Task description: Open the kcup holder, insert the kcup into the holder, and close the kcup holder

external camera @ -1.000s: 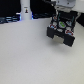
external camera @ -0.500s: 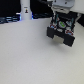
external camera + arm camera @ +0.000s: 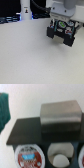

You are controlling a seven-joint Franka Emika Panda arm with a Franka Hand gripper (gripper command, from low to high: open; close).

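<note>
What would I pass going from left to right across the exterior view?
White bottle-like post → black box with the robot's gripper over it, a small round pod showing there.

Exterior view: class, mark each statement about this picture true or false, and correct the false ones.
1. A white post stands to the exterior view's left of the arm. True.
2. The holder sits alone at the table's middle, far from the arm. False: it is at the exterior view's right, directly below the arm.
3. The table is pale. True.
4. The kcup lies beside the post. False: its green and white shows just above the holder, under the arm.
5. The holder is red. False: it is black.
</note>
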